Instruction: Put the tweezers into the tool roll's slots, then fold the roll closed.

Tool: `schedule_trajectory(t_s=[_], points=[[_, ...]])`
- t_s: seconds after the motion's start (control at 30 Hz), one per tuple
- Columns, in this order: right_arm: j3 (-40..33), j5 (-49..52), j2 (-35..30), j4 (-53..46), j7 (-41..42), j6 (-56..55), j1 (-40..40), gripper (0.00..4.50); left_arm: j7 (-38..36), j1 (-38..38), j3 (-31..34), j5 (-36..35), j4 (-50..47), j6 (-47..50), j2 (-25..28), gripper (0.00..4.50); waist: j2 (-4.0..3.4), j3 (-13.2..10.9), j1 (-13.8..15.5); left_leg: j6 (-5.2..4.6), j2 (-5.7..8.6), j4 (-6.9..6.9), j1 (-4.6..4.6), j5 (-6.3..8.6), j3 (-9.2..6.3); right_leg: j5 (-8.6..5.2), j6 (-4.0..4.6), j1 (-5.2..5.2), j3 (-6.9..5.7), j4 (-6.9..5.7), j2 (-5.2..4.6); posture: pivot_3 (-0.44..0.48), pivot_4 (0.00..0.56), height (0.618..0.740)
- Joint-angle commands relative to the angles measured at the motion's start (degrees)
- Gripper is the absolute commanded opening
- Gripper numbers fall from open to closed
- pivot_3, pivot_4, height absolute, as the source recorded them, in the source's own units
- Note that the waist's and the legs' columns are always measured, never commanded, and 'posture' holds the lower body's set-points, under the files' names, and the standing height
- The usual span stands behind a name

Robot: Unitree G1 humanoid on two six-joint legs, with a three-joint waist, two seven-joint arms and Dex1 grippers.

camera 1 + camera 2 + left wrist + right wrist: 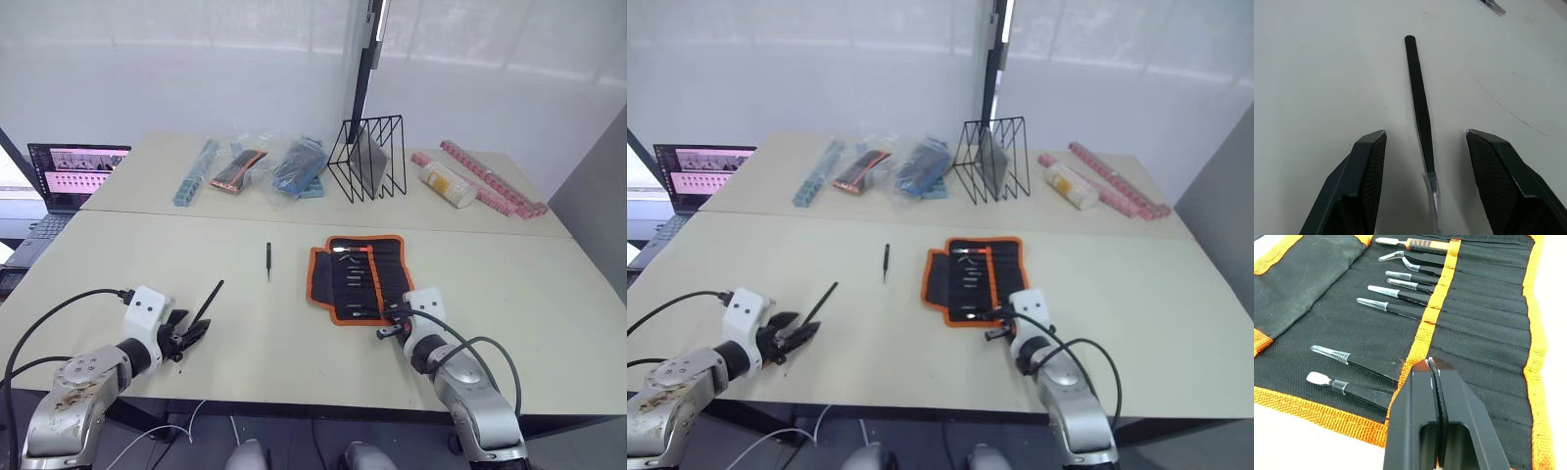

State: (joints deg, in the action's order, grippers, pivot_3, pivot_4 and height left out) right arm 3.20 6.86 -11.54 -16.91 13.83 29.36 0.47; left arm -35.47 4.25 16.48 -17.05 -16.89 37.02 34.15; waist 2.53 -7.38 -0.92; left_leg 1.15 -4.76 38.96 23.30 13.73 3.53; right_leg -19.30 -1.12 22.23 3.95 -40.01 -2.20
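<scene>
While its two black fingers stand wide apart, the left gripper (1425,142) straddles a slim black tweezer (1419,107) that lies flat on the pale table (245,323) between them; neither textured pad touches it. That tweezer is a smooth, narrow metal piece with a rounded far end and a clear plastic cap over its tip near the gripper.

The right gripper (1435,377) has its fingers pressed together with nothing between them. It hovers at the near edge of the tool roll (358,276), over the middle orange band.

Unfolded and flat, the tool roll sits near the table's middle, a coarse woven black fabric with bright orange binding. Across its inner face run the slots (1484,333), narrow stitched pockets topped by an orange strip. Several tweezers (1396,296) are seated in them, their clear-capped tips pointing out onto the bare flap, beside an orange-handled tool (1415,243).

Another loose tweezer (268,261) lies on the table, to the left of the roll and well apart from it.
</scene>
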Motion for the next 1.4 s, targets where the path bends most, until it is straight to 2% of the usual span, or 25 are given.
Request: schedule_trajectory(t_s=[0.03, 0.1, 0.2, 0.4, 0.53, 0.67, 0.73, 0.83, 0.9, 0.97, 1.07, 1.13, 1.27, 1.4], points=[[1.7, 0.1, 0.3, 2.3, 0.5, 2.7, 1.7, 0.00, 0.8, -1.3, -3.0, 2.1, 4.2, -2.4, 0.0, 2.79, -0.03, 0.0, 0.0, 0.00, 0.00, 0.00, -0.02, 0.00, 0.01, 0.00, 0.00, 0.00, 0.00, 0.00, -0.01, 0.000, 0.150, 0.687], [1.7, 0.1, 0.3, 2.2, 0.4, 2.8, 1.8, 0.00, 0.4, -1.8, -4.1, 2.6, 5.2, -3.6, 0.2, 2.79, -0.05, 0.0, 0.1, 0.00, 0.00, 0.00, -0.03, 0.00, 0.04, 0.00, 0.00, 0.00, -0.01, 0.00, -0.01, 0.000, 0.150, 0.687], [1.7, 0.1, 0.3, 1.6, 0.2, 3.1, 2.0, 0.00, 0.3, -2.7, -5.2, 2.6, 5.9, -4.5, 0.0, 1.96, -0.10, 0.1, 0.1, 0.00, 0.00, 0.00, -0.04, 0.00, 0.07, -0.01, 0.00, 0.00, -0.01, 0.00, -0.01, 0.000, 0.150, 0.687], [1.6, 0.1, 0.4, 1.0, -0.1, 3.3, 2.4, 0.00, -0.5, -1.7, -5.1, 2.3, 5.8, -5.6, 0.3, 0.01, -0.06, 0.1, 0.1, 0.00, 0.01, -0.01, 0.05, 0.00, 0.08, -0.01, -0.02, -0.01, 0.00, 0.01, -0.03, 0.000, 0.150, 0.687], [1.6, 0.0, 0.3, 0.8, -0.1, 3.2, 2.9, 0.00, -1.2, -2.0, -3.5, 1.3, 5.2, -6.7, 1.1, 0.01, -0.06, 0.1, 0.1, 0.01, 0.02, -0.06, 0.08, 0.01, 0.08, -0.02, -0.02, 0.01, 0.00, 0.03, -0.06, 0.000, 0.150, 0.687], [1.7, 0.0, 0.4, 0.8, -0.2, 3.2, 3.0, 0.00, -4.0, -3.7, -2.0, -0.5, 2.5, -6.4, 4.7, 0.01, -0.03, 0.1, 0.1, 0.01, 0.01, -0.08, 0.15, 0.01, 0.08, -0.03, -0.02, 0.06, -0.01, 0.06, -0.05, 0.000, 0.150, 0.687], [1.7, -0.1, 0.5, 0.9, -0.2, 3.2, 2.9, 0.00, -5.8, -5.7, -1.8, -1.9, 1.1, -5.6, 6.6, 0.01, 0.06, 0.0, 0.1, 0.01, 0.00, -0.07, 0.22, 0.01, 0.08, -0.03, -0.02, 0.11, -0.03, 0.08, -0.04, 0.000, 0.150, 0.687], [1.6, -0.2, 0.7, 1.2, -0.4, 3.0, 2.8, 0.00, -10.1, -13.4, -4.4, -5.6, -2.4, -1.0, 10.7, 0.01, 0.38, -0.1, 0.2, 0.01, -0.03, -0.06, 0.32, 0.00, 0.06, -0.03, -0.01, 0.15, -0.09, 0.09, 0.00, 0.000, 0.150, 0.687], [1.6, -0.3, 0.8, 1.4, -0.6, 2.9, 2.6, 0.00, -12.1, -18.1, -8.2, -6.1, -3.2, 2.1, 12.6, 0.01, 0.44, -0.1, 0.2, 0.03, -0.03, -0.04, 0.36, -0.02, 0.03, -0.03, 0.00, 0.13, -0.15, 0.11, 0.01, 0.000, 0.150, 0.687], [1.6, -0.4, 0.9, 1.9, -0.7, 2.8, 2.4, 0.00, -13.9, -24.6, -15.9, -2.8, -3.0, 3.0, 13.9, 0.01, 0.37, -0.1, 0.0, 0.03, 0.03, -0.05, 0.34, -0.01, 0.07, -0.03, -0.01, 0.08, -0.10, 0.17, -0.03, 0.000, 0.150, 0.687], [1.7, -0.7, 0.9, 2.6, -0.7, 2.7, 1.9, 0.00, -14.9, -31.6, -22.7, -0.5, -1.4, 4.9, 13.5, 0.01, 0.38, -0.1, -0.4, 0.03, 0.06, -0.06, 0.36, -0.01, 0.11, -0.04, -0.04, 0.10, -0.04, 0.20, 0.02, 0.000, 0.150, 0.687], [1.9, -1.0, 0.7, 3.3, -0.8, 2.6, 1.4, 0.00, -17.1, -38.2, -28.1, 0.3, 2.6, 6.5, 11.1, 0.01, 0.44, -0.1, -0.5, 0.03, 0.04, -0.06, 0.40, -0.01, 0.09, -0.04, -0.04, 0.13, -0.01, 0.20, 0.12, 0.000, 0.150, 0.687], [1.8, -1.4, 0.7, 3.9, -1.0, 2.7, 1.1, 0.00, -22.1, -49.5, -38.4, 5.3, 13.3, 4.0, 5.8, 0.01, 0.51, -0.1, -0.1, 0.02, 0.02, -0.01, 0.41, -0.02, -0.02, -0.04, -0.04, 0.12, -0.02, 0.18, 0.28, 0.000, 0.150, 0.687], [1.7, -1.6, 1.2, 3.6, -1.6, 2.8, 1.6, 0.00, -26.1, -55.5, -44.0, 9.1, 22.1, -0.7, 0.8, 0.01, 0.51, 0.0, -0.3, 0.02, 0.03, -0.02, 0.42, -0.02, 0.00, -0.04, -0.04, 0.14, 0.05, 0.18, 0.32, 0.000, 0.150, 0.687]])
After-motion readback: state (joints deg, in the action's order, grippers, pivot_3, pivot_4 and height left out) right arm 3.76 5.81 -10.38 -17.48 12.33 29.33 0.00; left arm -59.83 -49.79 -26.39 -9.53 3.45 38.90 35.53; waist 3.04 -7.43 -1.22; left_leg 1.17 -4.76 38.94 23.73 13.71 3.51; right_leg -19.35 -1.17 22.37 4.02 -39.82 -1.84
